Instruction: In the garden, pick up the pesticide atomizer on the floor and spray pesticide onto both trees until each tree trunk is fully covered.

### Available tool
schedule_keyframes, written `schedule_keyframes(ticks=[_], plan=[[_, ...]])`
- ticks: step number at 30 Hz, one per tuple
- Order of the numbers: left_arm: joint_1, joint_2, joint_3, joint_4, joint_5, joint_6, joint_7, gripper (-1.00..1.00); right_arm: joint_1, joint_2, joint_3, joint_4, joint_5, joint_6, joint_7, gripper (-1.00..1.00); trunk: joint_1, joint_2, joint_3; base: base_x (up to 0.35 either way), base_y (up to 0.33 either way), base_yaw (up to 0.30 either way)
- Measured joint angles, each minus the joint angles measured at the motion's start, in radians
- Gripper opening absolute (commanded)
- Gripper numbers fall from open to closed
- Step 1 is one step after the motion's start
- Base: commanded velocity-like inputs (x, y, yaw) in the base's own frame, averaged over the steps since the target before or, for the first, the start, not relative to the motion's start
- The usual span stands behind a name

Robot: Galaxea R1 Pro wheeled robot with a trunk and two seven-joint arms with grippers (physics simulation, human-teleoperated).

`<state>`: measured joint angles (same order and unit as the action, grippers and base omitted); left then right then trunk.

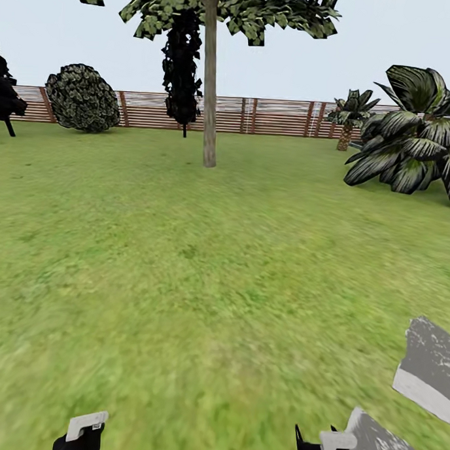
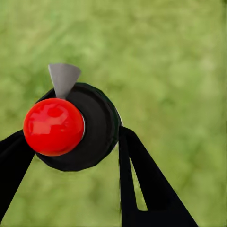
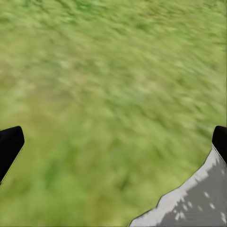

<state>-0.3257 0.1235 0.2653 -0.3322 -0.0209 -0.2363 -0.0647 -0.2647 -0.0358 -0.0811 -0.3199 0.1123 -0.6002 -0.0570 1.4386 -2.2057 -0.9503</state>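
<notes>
The pesticide atomizer [image 2: 90,125], a round black body with a red ball [image 2: 53,126] on it and a grey cone nozzle [image 2: 63,78], sits between the black fingers of my left gripper [image 2: 73,132], which is shut on it above the grass. My right gripper [image 3: 116,137] is open, its fingers wide apart over the lawn with nothing between them. One tree [image 1: 228,6] stands ahead across the lawn, far beyond both arms. Its tree trunk [image 1: 209,100] is straight and grey-brown, with a blocky green canopy above.
A thin near-black tree [image 1: 183,66] stands just behind the trunk. A brown slat fence [image 1: 269,115] closes the far side, with a round bush [image 1: 83,98] at left and a striped-leaf plant [image 1: 415,138] at right. Grey stone slabs [image 1: 428,368] lie near my right arm.
</notes>
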Motion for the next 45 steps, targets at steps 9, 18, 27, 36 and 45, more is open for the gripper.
schedule_keyframes(ticks=[9,18,27,36,45], plan=[[0.0,0.0,0.0,0.0,0.0,0.0,0.0,-1.0,0.0,0.0,0.0,0.0,0.0,0.0,0.0,1.0,0.0,0.0,-0.011,0.339,0.0,0.0],[0.0,0.0,0.0,0.0,0.0,0.0,0.0,-1.0,0.0,0.0,0.0,0.0,0.0,0.0,0.0,1.0,0.0,0.0,-0.025,0.339,0.0,0.0],[0.0,0.0,0.0,0.0,0.0,0.0,0.0,-1.0,0.0,0.0,0.0,0.0,0.0,0.0,0.0,1.0,0.0,0.0,-0.039,0.339,0.0,0.0],[0.0,0.0,0.0,0.0,-0.001,0.0,0.0,-1.0,0.0,0.0,-0.001,0.0,0.0,0.0,0.0,1.0,0.0,0.0,-0.053,0.339,0.0,0.0],[0.0,0.0,0.0,0.0,-0.001,0.0,0.0,-1.0,0.0,0.0,0.0,0.0,0.0,0.0,0.0,1.0,0.0,0.0,-0.065,0.339,0.0,0.0]])
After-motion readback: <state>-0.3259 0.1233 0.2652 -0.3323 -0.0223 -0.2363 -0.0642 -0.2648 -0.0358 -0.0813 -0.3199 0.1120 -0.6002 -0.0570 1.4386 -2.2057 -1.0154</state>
